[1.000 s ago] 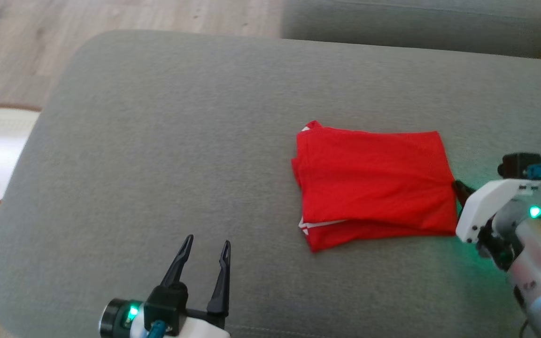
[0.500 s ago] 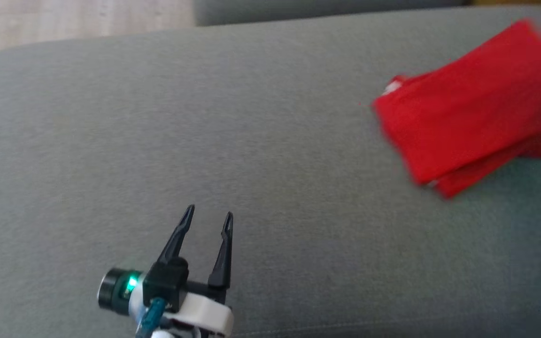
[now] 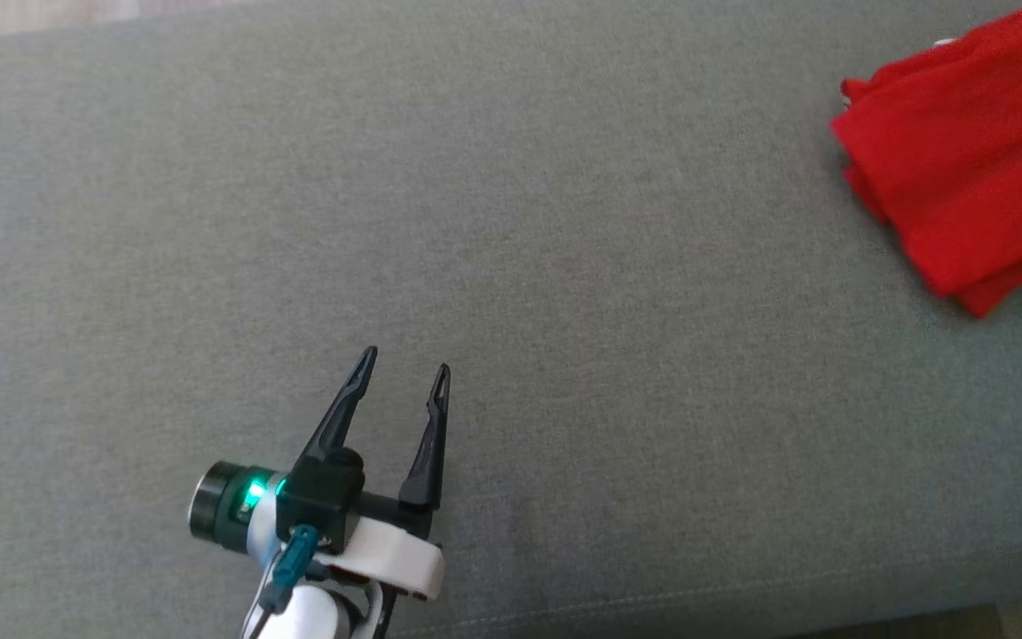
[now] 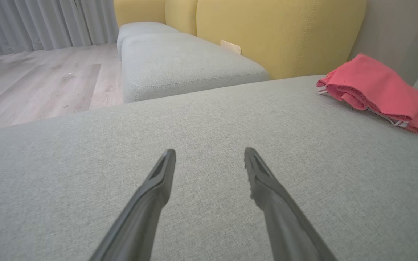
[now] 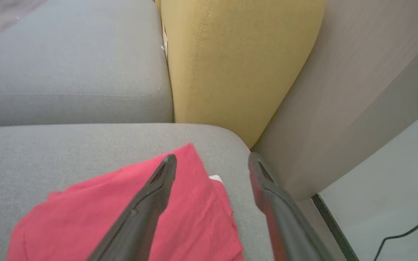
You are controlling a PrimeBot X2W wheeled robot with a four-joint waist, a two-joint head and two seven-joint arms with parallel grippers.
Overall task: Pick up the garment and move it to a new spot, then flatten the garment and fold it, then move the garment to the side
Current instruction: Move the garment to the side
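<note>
1. At the far right corner of the grey sofa cushion lies the folded red garment, close to the cushion's rounded edge and the yellow backrest. Any nudge to the right could slide it off the corner into the gap beside the wall.
2. Above it, the right tool hangs with its fingers spread and nothing pinched. One finger crosses over the cloth in the right wrist view, and whether it touches I cannot tell. If a tip is caught in a layer, pulling the arm away would drag the fold open.
3. The stack already looks loose: in the left wrist view its layers bulge and a white-striped hem pokes out at the near side. A light brush could undo the fold.
4. Near the front of the cushion, well apart from the garment, the left tool is spread and empty, so it poses little risk unless it sweeps right across the fabric.
</note>
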